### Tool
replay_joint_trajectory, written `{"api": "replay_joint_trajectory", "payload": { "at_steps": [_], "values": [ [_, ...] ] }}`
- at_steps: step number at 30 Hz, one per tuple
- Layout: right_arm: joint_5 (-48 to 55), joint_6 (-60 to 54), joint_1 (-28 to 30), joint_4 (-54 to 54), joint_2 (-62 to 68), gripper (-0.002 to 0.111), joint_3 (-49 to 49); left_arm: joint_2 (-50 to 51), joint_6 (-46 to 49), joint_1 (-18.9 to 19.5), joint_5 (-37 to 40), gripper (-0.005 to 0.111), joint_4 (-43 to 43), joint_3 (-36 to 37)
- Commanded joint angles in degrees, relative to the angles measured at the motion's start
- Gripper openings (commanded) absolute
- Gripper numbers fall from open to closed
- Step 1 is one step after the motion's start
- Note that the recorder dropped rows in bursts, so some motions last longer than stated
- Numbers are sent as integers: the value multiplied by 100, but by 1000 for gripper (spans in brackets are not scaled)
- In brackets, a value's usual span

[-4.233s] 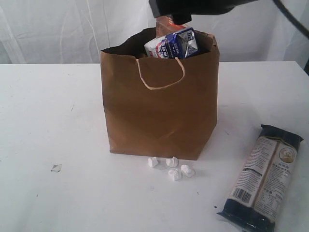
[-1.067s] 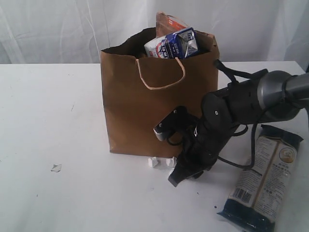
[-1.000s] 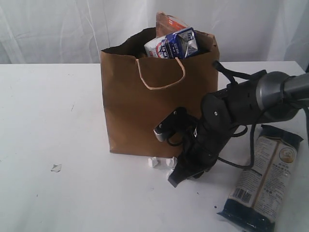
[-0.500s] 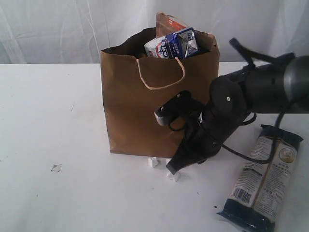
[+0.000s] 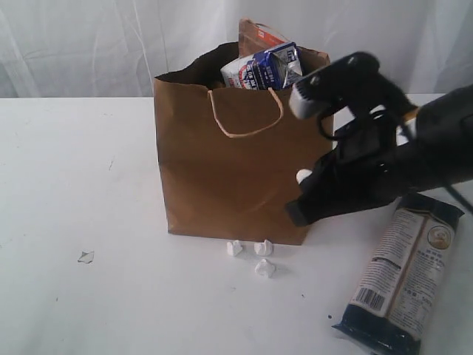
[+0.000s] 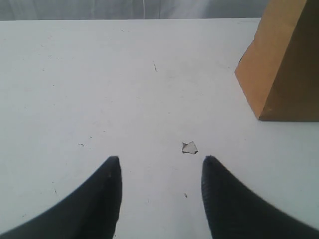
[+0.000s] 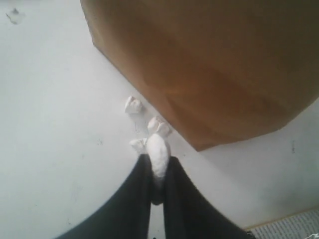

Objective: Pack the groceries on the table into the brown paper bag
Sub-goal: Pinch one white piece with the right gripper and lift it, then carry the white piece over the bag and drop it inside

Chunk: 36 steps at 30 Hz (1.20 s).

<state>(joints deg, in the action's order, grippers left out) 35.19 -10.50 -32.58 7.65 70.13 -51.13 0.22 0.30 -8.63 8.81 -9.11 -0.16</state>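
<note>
The brown paper bag (image 5: 244, 163) stands upright on the table (image 5: 89, 192). A blue-white carton (image 5: 264, 68) and a brown pouch with an orange label (image 5: 257, 31) stick out of its top. The long dark noodle packet (image 5: 406, 274) lies on the table to the bag's right. My right gripper (image 5: 304, 177) hangs in the air by the bag's right front edge, shut on a small white scrap (image 7: 158, 152). My left gripper (image 6: 159, 162) stands open over bare table, with nothing between its fingers. It does not show in the exterior view.
Three small white scraps (image 5: 255, 255) lie on the table just in front of the bag, and two of them (image 7: 133, 104) show below my right gripper. A flat grey scrap (image 6: 189, 147) lies ahead of the left gripper. A white curtain hangs behind the table.
My right gripper has shut on one white scrap in front of the bag and risen up and to the right with it. The left gripper has not moved.
</note>
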Motion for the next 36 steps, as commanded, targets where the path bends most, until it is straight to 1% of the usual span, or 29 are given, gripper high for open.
{"api": "replay_joint_trajectory", "payload": {
  "at_steps": [1,4,9,12,17,21,24,29,36],
  "values": [
    [57,26,1,30,-807,0,48,-22,20,18,26,53,-42,16],
    [-74,26,12,-7,-1115,0,48,-22,20,18,26,53,-42,16],
    [-859,78,73,-552,-1191,0,-256,-22,20,18,26,53,-42,16],
    [-1307,262,347,-765,-955,0,-582,-22,20,18,26,53,-42,16],
    [-1541,329,838,-765,-235,0,-1287,-22,20,18,26,53,-42,16],
    [-1487,329,1217,-765,408,0,-1903,-22,20,18,26,53,-42,16],
    [-1197,342,1368,-733,901,0,-2363,-22,20,18,26,53,-42,16],
    [-831,313,1379,-733,1607,0,-3029,-22,20,18,26,53,-42,16],
    [-495,313,1379,-607,2329,0,-3663,-22,20,18,26,53,-42,16]
  ]
}}
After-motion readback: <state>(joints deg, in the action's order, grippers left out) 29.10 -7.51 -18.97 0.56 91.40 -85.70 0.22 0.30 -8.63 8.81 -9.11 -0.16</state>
